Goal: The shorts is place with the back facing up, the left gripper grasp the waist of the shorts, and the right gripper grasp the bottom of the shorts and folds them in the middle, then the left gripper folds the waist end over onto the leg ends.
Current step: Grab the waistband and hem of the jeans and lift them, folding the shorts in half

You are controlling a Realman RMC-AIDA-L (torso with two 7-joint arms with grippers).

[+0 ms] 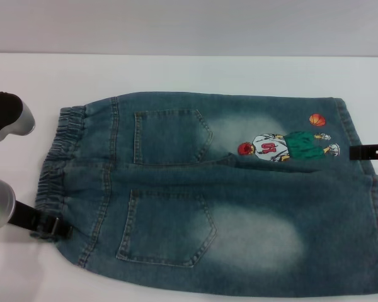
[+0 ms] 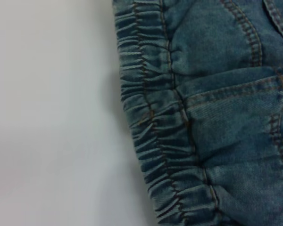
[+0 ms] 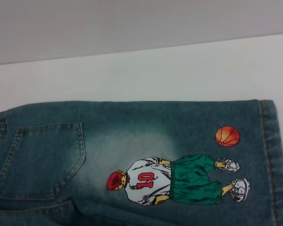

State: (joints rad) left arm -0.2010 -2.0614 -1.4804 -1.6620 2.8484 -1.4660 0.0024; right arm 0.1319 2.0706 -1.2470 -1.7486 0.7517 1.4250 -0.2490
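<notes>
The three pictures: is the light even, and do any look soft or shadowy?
Head view: even, soft light, the shorts cast almost no shadow on the white table. Left wrist view: a faint dark shadow runs along the elastic waistband, and the close-up looks slightly soft. Right wrist view: flat light, the cartoon print reads clearly, no glare.

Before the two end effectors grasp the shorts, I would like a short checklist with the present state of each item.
1. Back side up: ok. The shorts show two back pockets.
2. Shorts lying flat: ok, apart from a crease between the legs.
3. Left end effector at the waist: ok, it sits at the near corner of the elastic band.
4. Right end effector at the bottom of the shorts: ok, it reaches the hem beside the cartoon print.
5. Either end effector closed on the fabric: cannot tell.
</notes>
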